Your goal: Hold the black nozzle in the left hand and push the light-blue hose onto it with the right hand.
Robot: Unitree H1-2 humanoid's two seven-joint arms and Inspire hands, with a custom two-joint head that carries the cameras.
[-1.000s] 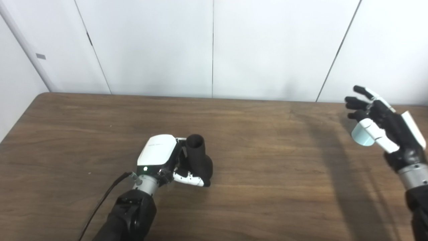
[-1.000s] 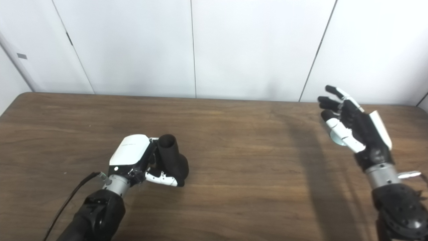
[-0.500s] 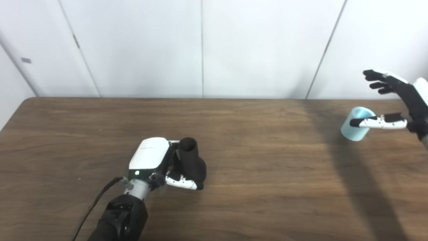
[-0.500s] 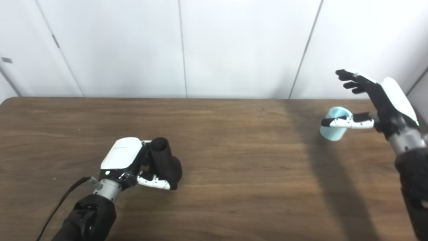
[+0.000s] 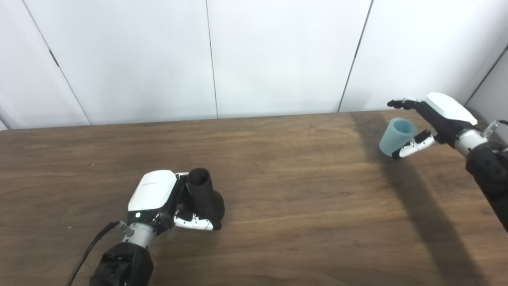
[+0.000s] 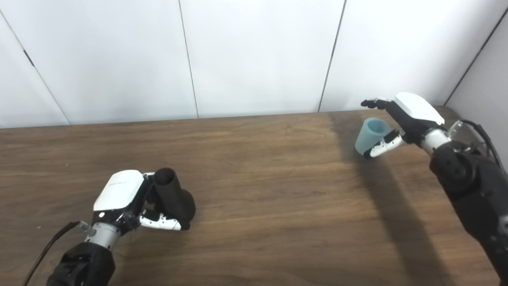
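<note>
Left hand [image 5: 166,200]: low near the front, palm turned inward, fingers and thumb wrapped closed around a held part. Left arm entering from bottom left, wrist bent upward. Right hand [image 6: 401,119]: raised at far right, fingers extended and together, thumb spread below.

brown wooden table [image 5: 301,206], white wall panels [image 5: 278,55]

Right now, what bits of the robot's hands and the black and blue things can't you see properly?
- Left hand: both views hide its fingers behind the black nozzle; only the thumb shows.
- Black nozzle: its lower end is hidden by the thumb and its own bulk.
- Right hand: whether its fingers touch the light-blue hose is unclear; the hose hides the contact.
- Light-blue hose: whether it rests on the table is unclear.
</note>
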